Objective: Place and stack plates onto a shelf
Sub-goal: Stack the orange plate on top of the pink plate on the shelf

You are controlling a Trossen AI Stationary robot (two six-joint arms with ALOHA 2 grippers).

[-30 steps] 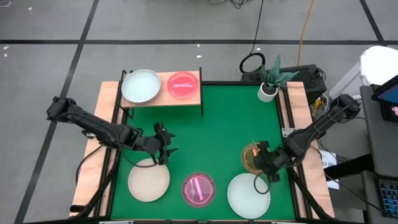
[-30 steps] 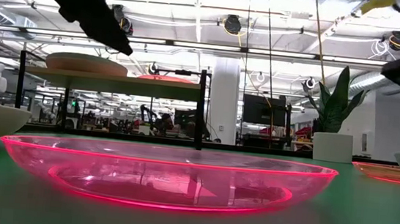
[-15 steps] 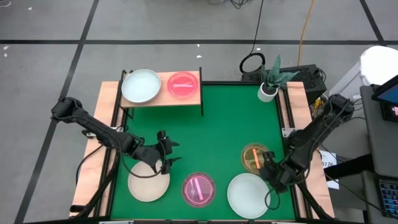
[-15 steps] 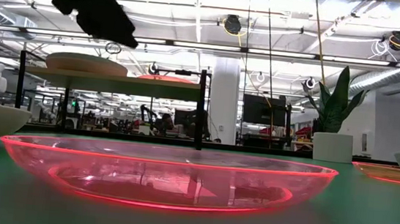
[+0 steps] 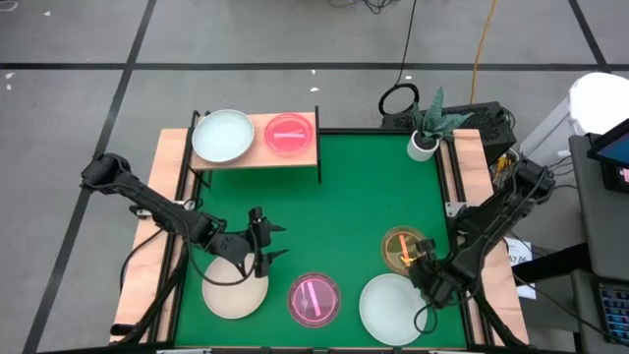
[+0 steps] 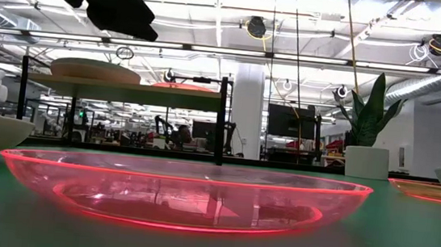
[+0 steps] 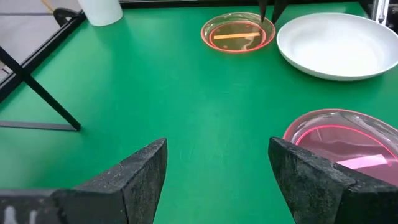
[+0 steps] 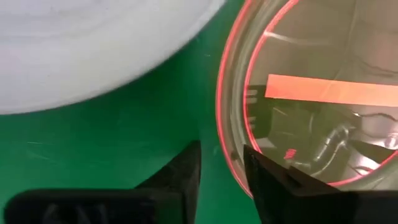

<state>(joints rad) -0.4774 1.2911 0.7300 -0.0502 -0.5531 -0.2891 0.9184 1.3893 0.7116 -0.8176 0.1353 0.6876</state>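
Observation:
My left gripper (image 5: 263, 246) hangs open above the far-right rim of the cream plate (image 5: 234, 286), touching nothing. My right gripper (image 5: 425, 259) is down at the near-right rim of the small amber plate (image 5: 401, 246), with one finger on each side of that rim. A magenta plate (image 5: 314, 300) and a mint-white plate (image 5: 392, 308) rest flat on the green table near its near edge. The shelf (image 5: 257, 154) at the far left carries a mint-white plate (image 5: 223, 135) and a pink-red plate (image 5: 290, 134). My right gripper (image 8: 222, 171) straddles the amber plate's rim (image 8: 225, 140), slanting down from the table's near-right side. One finger (image 8: 280, 183) is inside the dish and one (image 8: 180, 177) outside. Green table shows between the outer finger and the rim. Whether the inner finger touches, I cannot tell. The plate lies flat.
A small white plant pot (image 5: 423, 145) stands at the far-right corner. The shelf's black legs (image 7: 37, 93) come down at the far left. Bare green table (image 5: 344, 197) stretches between the shelf and the plates. Wooden strips (image 5: 165, 197) run along both sides.
The right arm has swung toward the near-right corner and its gripper has settled at the amber plate's near-right rim. The left gripper has moved a little toward the near edge, over the cream plate's far rim. No plate has moved.

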